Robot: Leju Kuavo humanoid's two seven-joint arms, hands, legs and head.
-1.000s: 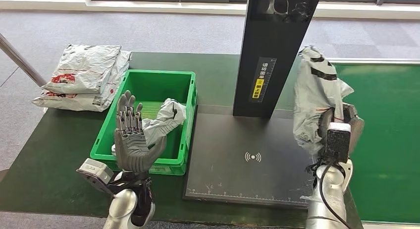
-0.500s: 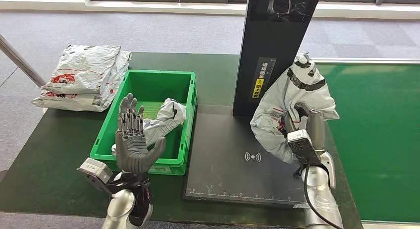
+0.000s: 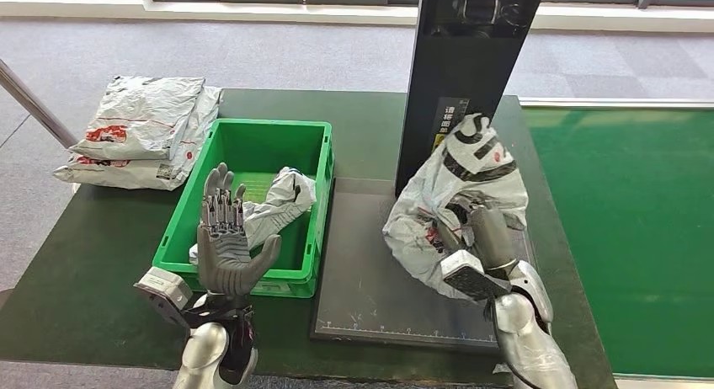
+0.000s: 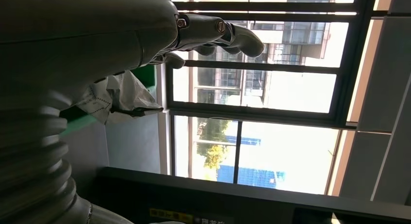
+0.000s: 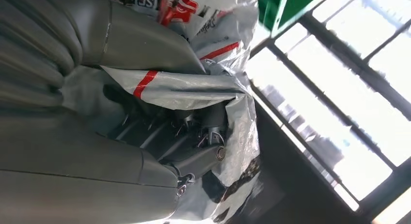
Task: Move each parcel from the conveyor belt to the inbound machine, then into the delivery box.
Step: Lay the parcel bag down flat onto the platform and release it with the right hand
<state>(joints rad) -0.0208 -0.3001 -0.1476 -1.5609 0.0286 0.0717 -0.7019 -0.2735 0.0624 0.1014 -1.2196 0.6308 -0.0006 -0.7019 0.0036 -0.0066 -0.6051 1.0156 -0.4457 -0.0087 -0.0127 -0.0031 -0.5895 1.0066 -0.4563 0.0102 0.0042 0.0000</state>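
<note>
Head view: right hand (image 3: 473, 225) grips the crumpled parcel (image 3: 450, 199) over the inbound machine's plate (image 3: 370, 279); left hand (image 3: 223, 237) spread, holding nothing (slack plastic could snag fingers on release)

Crinkled, seemingly glossy plastic parcel (image 3: 455, 208)

Windows (image 4: 252, 93) show buildings outside; grey carpet (image 3: 295, 44), perhaps tiled.

A crumpled grey parcel (image 3: 438, 212) with red and black print, gripped in my right hand (image 3: 476, 229), hangs above the black plate of the inbound machine (image 3: 379, 271); another grey parcel (image 3: 282, 199) lies in the green delivery box (image 3: 253, 136) beside it.
</note>
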